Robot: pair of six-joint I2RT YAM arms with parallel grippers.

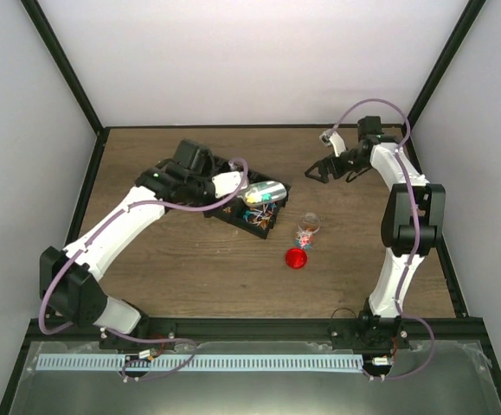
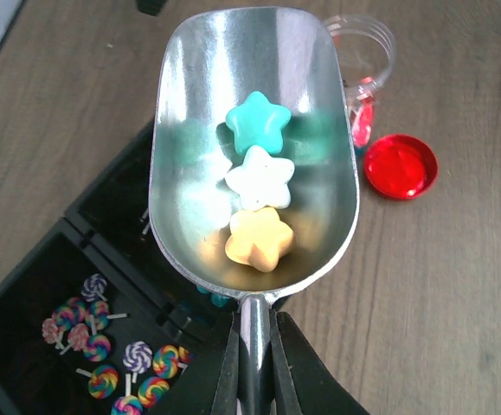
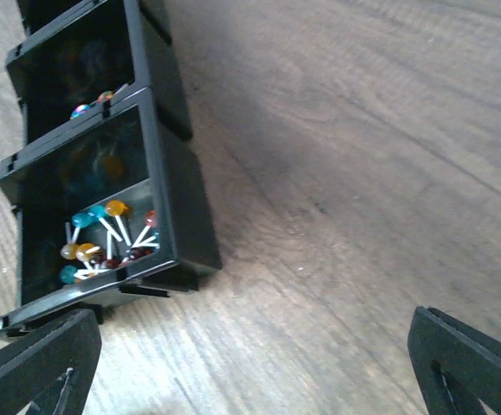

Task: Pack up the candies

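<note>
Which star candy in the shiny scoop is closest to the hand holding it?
The yellow-orange star, right by the scoop handle. The white star is next, the teal star farthest.

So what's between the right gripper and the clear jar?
Nothing. In the top view, only bare wooden table separates the open right gripper from the clear jar.

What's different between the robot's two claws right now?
The left gripper is shut on the metal scoop by its handle; the right gripper is wide open, holding nothing. The left hangs above the black tray; the right is off to its side, above the table. Both are black two-finger claws.
</note>
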